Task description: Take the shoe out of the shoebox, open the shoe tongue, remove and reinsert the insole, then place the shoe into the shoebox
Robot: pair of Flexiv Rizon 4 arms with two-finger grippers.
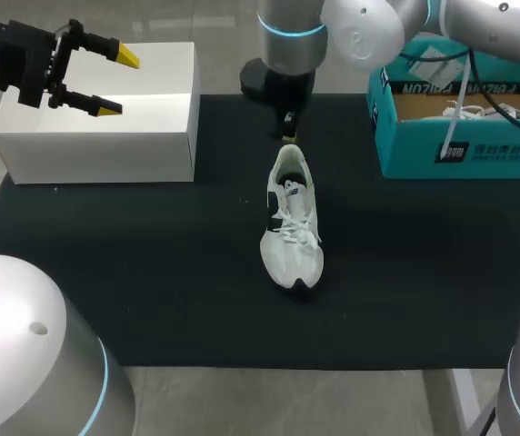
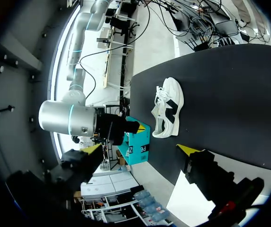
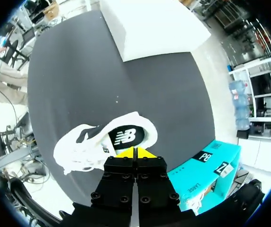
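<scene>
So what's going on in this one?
The white shoe is out of the teal shoebox and sits on the black mat in the middle of the table. The right pincer is shut at the shoe's heel; whether it actually pinches the heel's rim is unclear. The left pincer hangs open above a white box, handling nothing.

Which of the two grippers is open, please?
The left gripper, by the white box: its fingers stand apart, while the right gripper has its tips together near the shoe.
</scene>
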